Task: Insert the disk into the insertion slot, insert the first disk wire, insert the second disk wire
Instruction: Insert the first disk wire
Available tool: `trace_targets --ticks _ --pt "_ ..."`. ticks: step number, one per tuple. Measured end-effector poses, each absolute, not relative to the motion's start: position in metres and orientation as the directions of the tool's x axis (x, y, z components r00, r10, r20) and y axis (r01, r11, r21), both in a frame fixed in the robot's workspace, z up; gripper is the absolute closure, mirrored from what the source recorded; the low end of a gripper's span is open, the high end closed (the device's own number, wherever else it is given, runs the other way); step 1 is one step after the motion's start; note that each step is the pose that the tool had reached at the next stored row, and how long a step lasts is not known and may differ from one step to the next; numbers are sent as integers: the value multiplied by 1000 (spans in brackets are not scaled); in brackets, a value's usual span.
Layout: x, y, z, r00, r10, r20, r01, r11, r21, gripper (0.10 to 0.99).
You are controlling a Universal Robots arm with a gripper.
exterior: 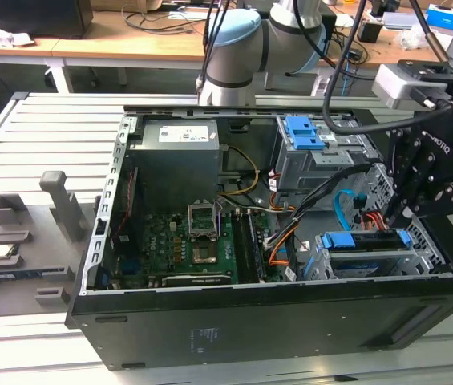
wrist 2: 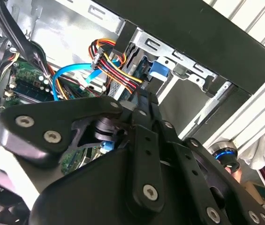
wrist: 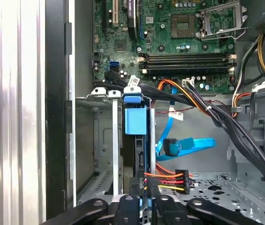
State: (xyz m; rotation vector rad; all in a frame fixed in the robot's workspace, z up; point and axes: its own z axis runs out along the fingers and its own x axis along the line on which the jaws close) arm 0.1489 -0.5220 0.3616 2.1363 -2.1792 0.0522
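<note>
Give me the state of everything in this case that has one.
computer case, open, side panel off
disk, seated in the insertion slot
first disk wire, plugged in or not, cannot tell
second disk wire, loose, plug hanging free
CPU socket, load plate lifted open
gripper, at the insertion slot's end, nearest the first disk wire

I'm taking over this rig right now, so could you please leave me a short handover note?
The hand hangs low at the insertion slot, by the first disk wire's plug.
The disk is in the slot, blue tab showing: done.
Whether the first disk wire is seated cannot be told.
The second disk wire lies loose beside the slot, apparently unplugged: left to do.
</note>
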Motion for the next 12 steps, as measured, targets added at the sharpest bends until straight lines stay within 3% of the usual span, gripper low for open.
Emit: trace_targets --ticks 2,12 --pt "149 -522 365 -18 -996 88 -999 22 38 980" --pt "149 -522 378 -18 -996 88 -999 21 38 980"
